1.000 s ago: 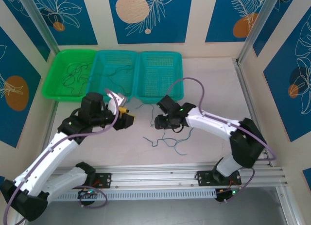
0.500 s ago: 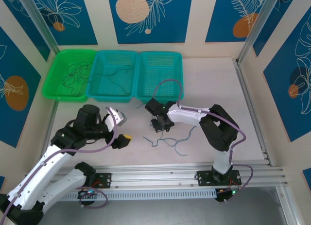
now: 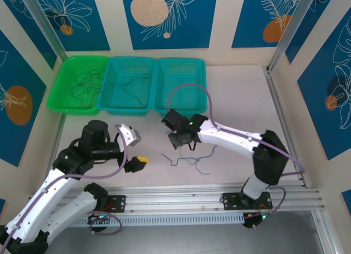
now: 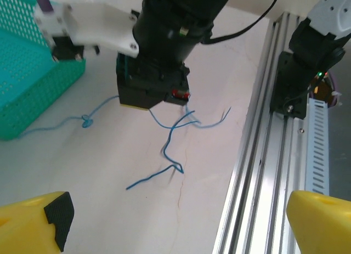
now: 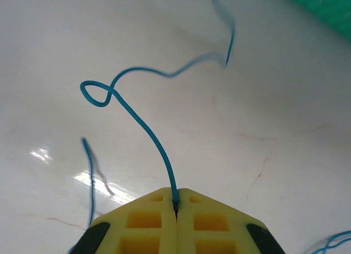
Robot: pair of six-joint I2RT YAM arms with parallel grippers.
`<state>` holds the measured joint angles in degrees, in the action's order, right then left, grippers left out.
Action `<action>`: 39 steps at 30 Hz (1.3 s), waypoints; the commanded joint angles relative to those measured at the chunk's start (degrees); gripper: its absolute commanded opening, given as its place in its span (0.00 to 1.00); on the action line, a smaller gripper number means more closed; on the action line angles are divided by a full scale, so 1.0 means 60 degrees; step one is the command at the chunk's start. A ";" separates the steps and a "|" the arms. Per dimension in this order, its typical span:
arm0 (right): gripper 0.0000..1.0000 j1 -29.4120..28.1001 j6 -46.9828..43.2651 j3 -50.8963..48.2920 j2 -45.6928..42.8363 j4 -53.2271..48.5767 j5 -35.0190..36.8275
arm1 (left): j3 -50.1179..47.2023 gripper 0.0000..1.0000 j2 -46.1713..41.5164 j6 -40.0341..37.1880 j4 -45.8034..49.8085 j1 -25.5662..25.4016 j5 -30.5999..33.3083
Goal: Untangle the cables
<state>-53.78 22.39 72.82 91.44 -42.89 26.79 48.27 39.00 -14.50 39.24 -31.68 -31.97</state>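
- The right pincer (image 5: 175, 202) has its yellow fingers pressed together on a hair-thin blue wire (image 5: 143, 125), which curves away into a small loop above the pale table (image 5: 274, 100).
- The left pincer (image 4: 175, 221) is spread wide and holds nothing.
- The top view adds loose blue strands (image 3: 189, 161) sprawled toward the table's near edge, mid-width, and dark wires (image 3: 82, 83) in the green plastic basket (image 3: 55, 97) at the far-left corner.
- The left wrist view alone reveals a tiny knot (image 4: 86, 121) in one strand.

Green basket (image 3: 70, 108), two teal baskets (image 3: 155, 87), table (image 3: 237, 100)
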 commanded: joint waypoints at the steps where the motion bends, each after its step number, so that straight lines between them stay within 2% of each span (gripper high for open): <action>1: 0.00 -0.0012 -0.0366 0.0513 -0.0865 -0.0050 0.0491 | 0.0266 1.00 -0.0295 0.0206 -0.0659 -0.0087 -0.0652; 6: 0.00 0.0244 -0.0654 0.1160 -0.1667 0.0808 0.0733 | 0.0233 1.00 -0.0506 0.0621 -0.1196 -0.0087 -0.0574; 10: 0.00 0.0872 -0.0895 0.2076 -0.1974 0.1242 0.0608 | 0.0260 1.00 -0.0560 0.0838 -0.1296 -0.0093 -0.0362; 13: 0.00 0.1551 -0.0980 0.2855 -0.2070 0.1373 -0.0416 | 0.0193 1.00 -0.0675 0.1080 -0.1530 -0.0088 -0.0277; 16: 0.00 0.2065 -0.0676 0.3666 -0.2026 0.1209 -0.1697 | -0.0155 1.00 -0.0731 0.1759 -0.2413 -0.0075 -0.0095; 20: 0.00 0.2139 -0.0302 0.4467 -0.2022 0.1213 -0.2318 | -0.0829 1.00 -0.0592 0.3086 -0.4438 -0.0086 -0.0652; 23: 0.00 0.2244 0.0143 0.5105 -0.2042 0.1147 -0.2681 | -0.1195 1.00 -0.0418 0.3681 -0.5592 -0.0092 -0.0581; 26: 0.00 0.2294 0.0525 0.5559 -0.2059 0.1128 -0.3119 | -0.1292 1.00 -0.0017 0.3908 -0.6278 -0.0095 -0.0212; 29: 0.00 0.2269 0.0960 0.5714 -0.2097 0.1197 -0.3510 | -0.1384 1.00 0.0578 0.4477 -0.7390 -0.0093 0.0900; 30: 0.00 0.2269 0.1131 0.5720 -0.2119 0.1236 -0.3614 | -0.1450 1.00 0.0849 0.4722 -0.8117 -0.0093 0.0903; 33: 0.00 0.2239 0.1590 0.5728 -0.2212 0.1359 -0.3858 | -0.1518 1.00 0.1815 0.5378 -1.0234 -0.0119 0.0059; 39: 0.00 0.2097 0.2134 0.5735 -0.2305 0.1765 -0.4404 | -0.0970 0.98 0.3667 0.5512 -1.1497 -0.0685 -0.0298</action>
<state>-40.53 32.16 105.91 79.07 -34.70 3.55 39.99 58.33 16.47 -20.23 -33.91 -30.74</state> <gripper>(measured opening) 0.059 0.986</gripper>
